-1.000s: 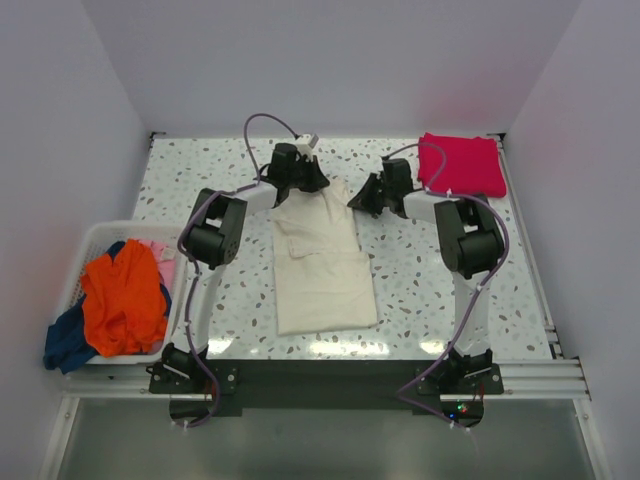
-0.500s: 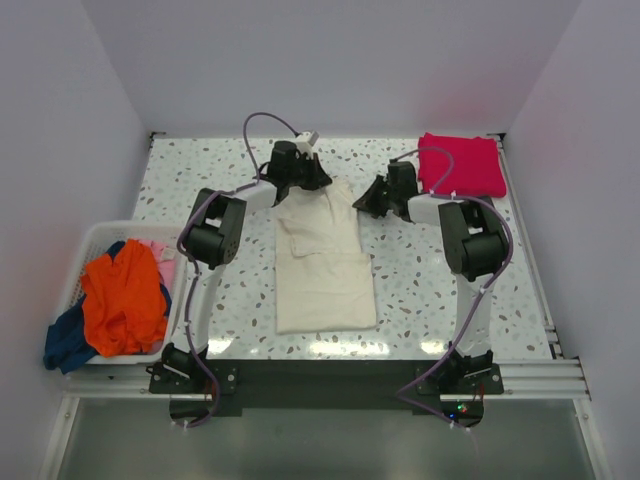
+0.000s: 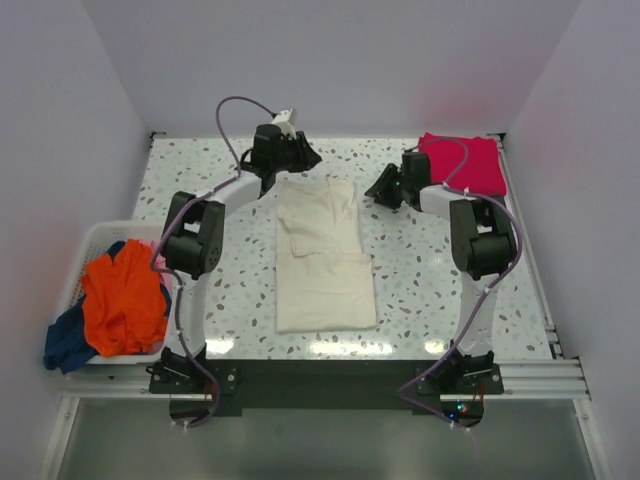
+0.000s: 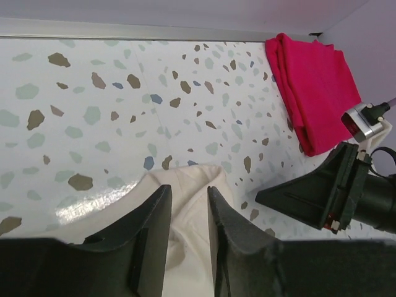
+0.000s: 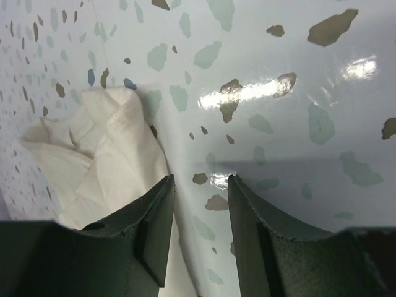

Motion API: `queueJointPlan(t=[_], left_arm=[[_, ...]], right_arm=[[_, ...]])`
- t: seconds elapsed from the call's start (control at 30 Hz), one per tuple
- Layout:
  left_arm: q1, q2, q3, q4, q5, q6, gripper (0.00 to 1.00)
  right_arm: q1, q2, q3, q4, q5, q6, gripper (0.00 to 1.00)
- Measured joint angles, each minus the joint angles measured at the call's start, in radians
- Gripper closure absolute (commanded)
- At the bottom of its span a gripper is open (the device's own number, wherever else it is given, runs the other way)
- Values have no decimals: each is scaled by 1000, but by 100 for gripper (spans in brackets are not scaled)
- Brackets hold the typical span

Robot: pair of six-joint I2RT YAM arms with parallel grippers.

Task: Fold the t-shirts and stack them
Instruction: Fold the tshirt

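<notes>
The cream t-shirt [image 3: 325,255] lies folded into a long strip in the middle of the table, its far end flat. My left gripper [image 3: 303,160] hovers open well above the table, just behind the middle of the shirt's far edge; the left wrist view shows cream cloth [image 4: 185,247] under the gap between the open fingers [image 4: 189,193]. My right gripper [image 3: 377,193] stands open beside the shirt's far right corner [image 5: 105,148], with only bare table between its fingers [image 5: 201,182]. The magenta-red t-shirt [image 3: 462,163] lies folded at the back right [image 4: 315,86].
A white slatted basket [image 3: 95,232] at the left edge holds an orange shirt [image 3: 122,300] and a dark blue one [image 3: 65,345] spilling over its rim. White walls close the table on three sides. The right gripper's black body [image 4: 322,195] shows in the left wrist view.
Both grippers opened and let go of the cream shirt's far end. The left arm swung back and left, the right gripper drew off to the right. The shirt's far edge now lies flat.
</notes>
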Motion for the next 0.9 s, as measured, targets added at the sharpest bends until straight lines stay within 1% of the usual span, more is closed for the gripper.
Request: queueJointPlan(t=[0.03, 0.07, 0.13, 0.23, 0.3, 0.4, 0.5, 0.6, 0.8, 0.9], left_arm=[[0, -31, -24, -10, -12, -10, 70], [1, -73, -61, -13, -28, -32, 77], [0, -158, -146, -24, -51, -81, 79], [-21, -275, -285, -49, -100, -132, 80], [-53, -326, -354, -78, -128, -152, 80], [-138, -383, -453, -116, -159, -171, 80], [-233, -418, -533, -144, -169, -188, 80], [-304, -444, -582, -175, -179, -209, 80], [-383, -449, -601, -201, -219, -230, 80], [-415, -449, -605, -220, -237, -233, 82]], right_arm=[[-1, 2, 11, -18, 6, -11, 56], [-2, 4, 24, -35, 16, -23, 56], [-3, 15, 48, -55, 21, -44, 56], [-2, 37, 93, -87, 23, -72, 56], [0, 55, 130, -103, 24, -91, 56], [5, 89, 190, -119, 23, -113, 56], [11, 99, 206, -122, 22, -124, 55], [22, 99, 210, -129, 22, -133, 55], [64, 108, 241, -136, 34, -151, 55], [82, 114, 246, -136, 44, -154, 56]])
